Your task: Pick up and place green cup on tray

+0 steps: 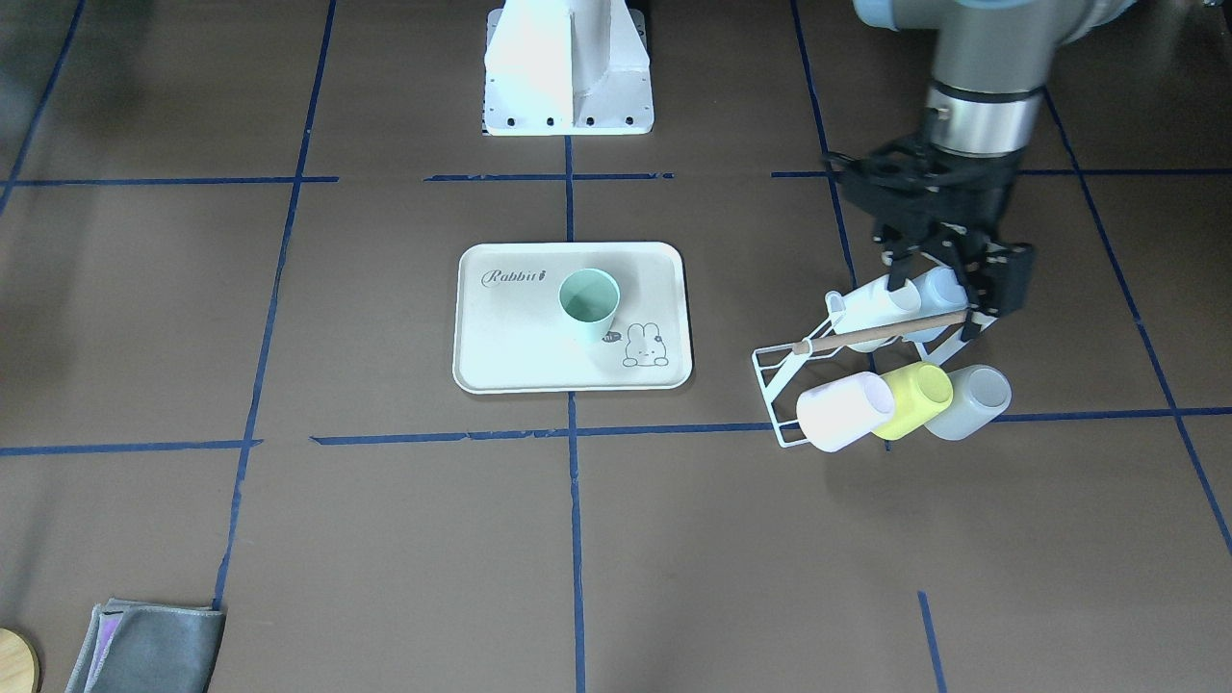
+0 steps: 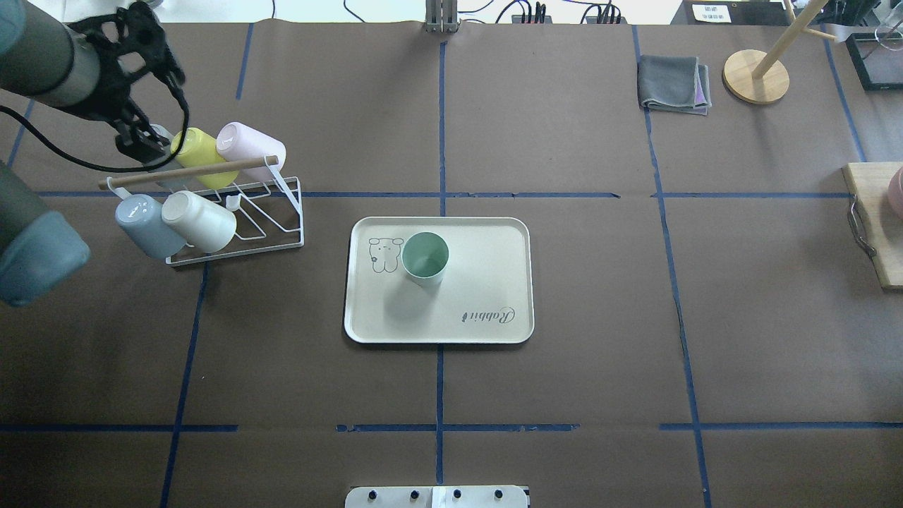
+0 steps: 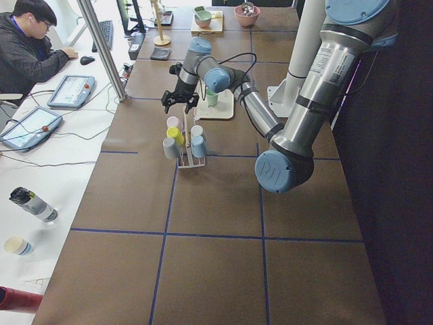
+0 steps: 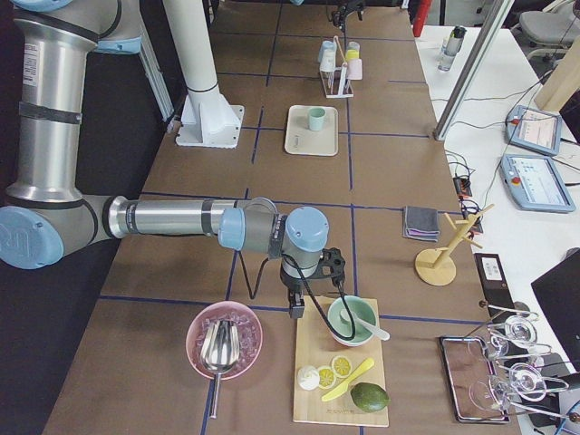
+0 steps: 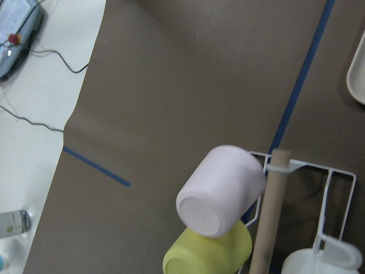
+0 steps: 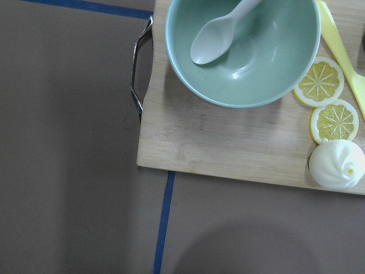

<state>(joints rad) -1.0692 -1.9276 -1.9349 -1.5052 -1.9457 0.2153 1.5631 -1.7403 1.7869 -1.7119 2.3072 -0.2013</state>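
Observation:
The green cup (image 1: 588,303) stands upright, mouth up, on the cream tray (image 1: 520,346), beside the rabbit drawing; it also shows in the overhead view (image 2: 425,257) on the tray (image 2: 487,282). No gripper touches it. My left gripper (image 1: 948,294) hangs over the left end of a white wire cup rack (image 1: 778,371), well away from the tray, and looks open and empty. My right gripper (image 4: 296,313) shows only in the exterior right view, above the brown table by a wooden board; it is open.
The rack (image 2: 282,226) holds a pink cup (image 5: 219,191), a yellow cup (image 5: 208,257), a white cup (image 2: 201,219) and pale blue-grey cups. A folded grey cloth (image 2: 674,85) and a wooden stand (image 2: 756,76) sit far right. A cutting board (image 6: 228,142) holds a green bowl (image 6: 274,63).

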